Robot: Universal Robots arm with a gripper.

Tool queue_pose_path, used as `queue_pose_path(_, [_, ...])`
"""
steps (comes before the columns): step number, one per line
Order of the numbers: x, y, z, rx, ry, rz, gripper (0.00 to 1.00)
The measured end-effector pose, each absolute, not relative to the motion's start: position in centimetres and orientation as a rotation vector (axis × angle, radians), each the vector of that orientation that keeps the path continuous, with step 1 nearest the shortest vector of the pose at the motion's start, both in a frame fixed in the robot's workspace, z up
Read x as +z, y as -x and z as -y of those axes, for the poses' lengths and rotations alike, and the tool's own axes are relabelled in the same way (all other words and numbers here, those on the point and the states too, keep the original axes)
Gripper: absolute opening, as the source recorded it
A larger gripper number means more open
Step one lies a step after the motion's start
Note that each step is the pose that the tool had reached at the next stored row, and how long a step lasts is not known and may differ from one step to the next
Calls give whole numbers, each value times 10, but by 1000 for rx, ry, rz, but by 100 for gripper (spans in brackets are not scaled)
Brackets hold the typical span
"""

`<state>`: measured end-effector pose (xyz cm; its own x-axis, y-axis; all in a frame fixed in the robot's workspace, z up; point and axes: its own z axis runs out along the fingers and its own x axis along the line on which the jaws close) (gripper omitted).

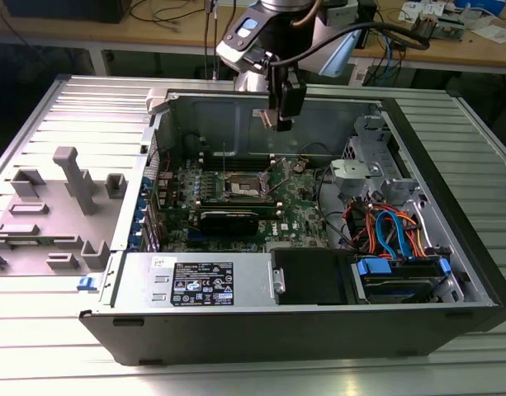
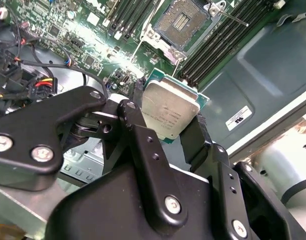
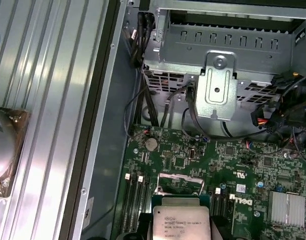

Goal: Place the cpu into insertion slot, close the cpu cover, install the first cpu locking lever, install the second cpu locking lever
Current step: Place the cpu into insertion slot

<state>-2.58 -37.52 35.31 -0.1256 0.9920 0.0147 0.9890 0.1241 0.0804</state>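
Note:
My gripper (image 1: 283, 122) hangs over the open computer case, shut on the cpu (image 1: 266, 118), well above the motherboard. In the second wrist view the cpu (image 2: 170, 112) shows its silver-grey top, tilted, clamped between the two black fingers (image 2: 138, 125). The insertion slot (image 2: 182, 21) lies open beyond it, its dark centre bare inside the metal rim. It also sits mid-board in the exterior view as the insertion slot (image 1: 240, 188). In the first wrist view a thin silvery frame, apparently the cpu cover (image 3: 180, 180), stands just past the held cpu (image 3: 180, 220). A thin lever rod (image 2: 231, 17) sticks out beside the slot.
Long black memory slots (image 2: 220, 42) flank the socket. A black graphics card (image 1: 228, 219) lies in front of it. The power supply (image 1: 203, 285) and drive bay with blue and orange cables (image 1: 393, 239) fill the case front. A grey fixture tray (image 1: 63, 198) sits to the exterior view's left.

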Motion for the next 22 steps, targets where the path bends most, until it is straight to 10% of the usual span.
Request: queue_pose_path(22, [349,27,376,107,-2090,-2284,54])
